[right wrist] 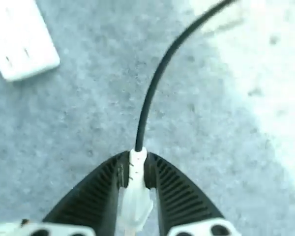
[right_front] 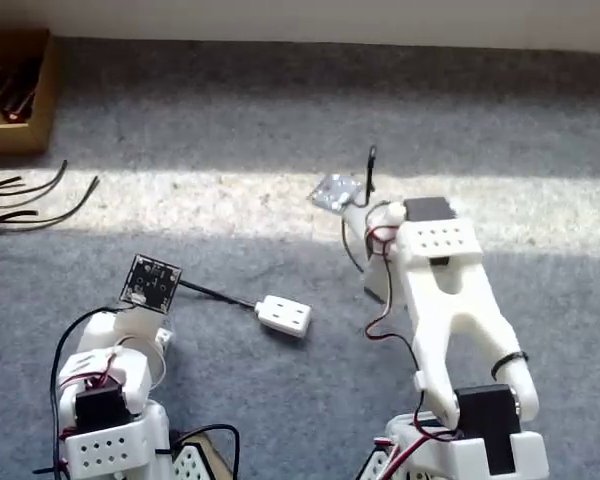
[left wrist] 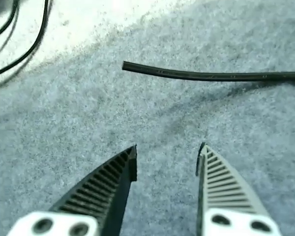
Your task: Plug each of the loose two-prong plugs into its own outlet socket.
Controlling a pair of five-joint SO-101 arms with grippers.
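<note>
One plug (right wrist: 135, 196) picked up: right end effector (right wrist: 136, 160) pinches its white body, cord (right wrist: 152, 88) trailing, apart from outlet socket (right_front: 283, 315) on grey tabletop (right_front: 280, 400). Left end effector (left wrist: 168, 147) spread, empty. Socket face looks bare; likely every insertion remains.

I see my left arm (right_front: 105, 425) and right arm (right_front: 450, 310) in white plastic, black motors (right_front: 485, 415), red-and-black wires (right_front: 378, 322); left gripper (left wrist: 168, 146) fingers (left wrist: 105, 189) black, ribbed, tapered.
</note>
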